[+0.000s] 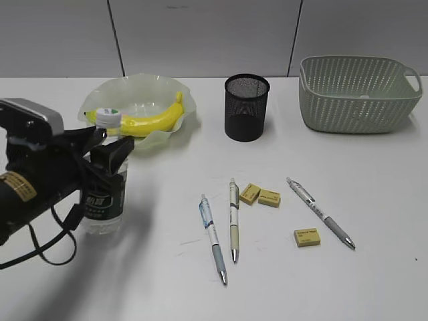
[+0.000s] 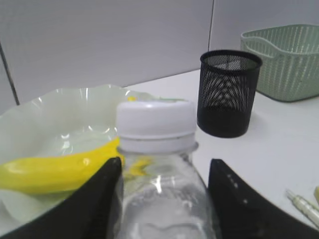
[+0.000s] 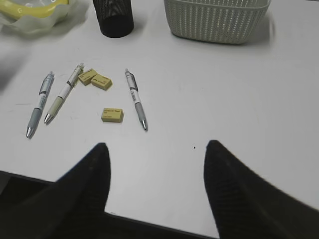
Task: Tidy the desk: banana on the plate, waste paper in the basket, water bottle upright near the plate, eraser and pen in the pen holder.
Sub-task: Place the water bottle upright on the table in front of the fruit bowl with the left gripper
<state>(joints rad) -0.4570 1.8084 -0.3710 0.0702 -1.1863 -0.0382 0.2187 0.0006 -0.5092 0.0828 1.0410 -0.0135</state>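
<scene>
Clear ribbed water bottle (image 1: 105, 194) upright in the left gripper (image 2: 162, 194), beside the ruffled translucent plate (image 1: 110, 93).
Its black jaws flank the bottle's shoulders below the white cap; the right gripper (image 3: 155, 174) hangs open, empty, above the smooth white desk (image 3: 239, 99).

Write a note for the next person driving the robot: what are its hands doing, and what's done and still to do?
Left gripper: fingers on either side of the water bottle, which stands upright on the desk in front of the plate.
Right gripper: open, holding nothing, hovering over bare desk.
Done: banana lies on the plate. Bottle is upright near the plate.
Waste paper: something white shows through the basket wall; cannot tell if it is the paper.
Left: three pens and three erasers lie on the desk; the pen holder shows nothing inside.
</scene>
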